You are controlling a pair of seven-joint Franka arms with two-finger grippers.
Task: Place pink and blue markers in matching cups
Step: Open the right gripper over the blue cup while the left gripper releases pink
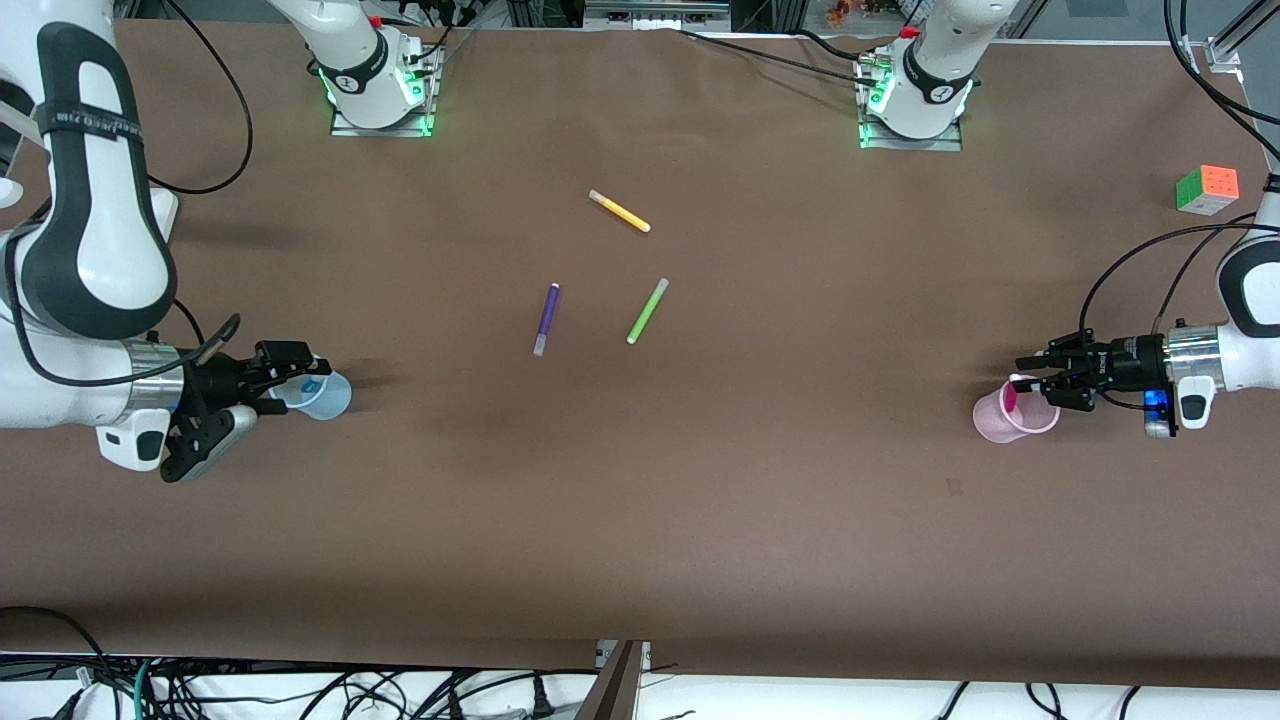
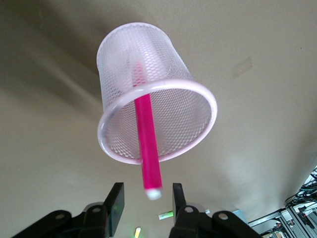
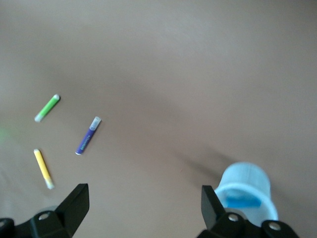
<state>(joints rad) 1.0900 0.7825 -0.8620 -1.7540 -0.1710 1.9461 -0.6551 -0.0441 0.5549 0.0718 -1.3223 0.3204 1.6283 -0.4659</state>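
Note:
The pale pink mesh cup [image 1: 995,422] stands near the left arm's end of the table. The pink marker [image 1: 1010,398] stands in it. In the left wrist view the cup's mesh wall [image 2: 119,54] shows, with the pink marker [image 2: 146,134] leaning out over its rim. My left gripper [image 1: 1035,382] is open just above the cup, its fingers [image 2: 117,198] apart on either side of the marker's top end. The light blue cup [image 1: 328,396] stands near the right arm's end. My right gripper [image 1: 290,385] is wide open beside it. In the right wrist view the cup [image 3: 246,184] holds the blue marker [image 3: 242,202].
Three other pens lie mid-table: purple [image 1: 546,318], lime-green [image 1: 647,311] and yellow [image 1: 620,211], the yellow one nearest the robots' bases. They also show in the right wrist view. A colour cube [image 1: 1207,189] sits near the left arm's end.

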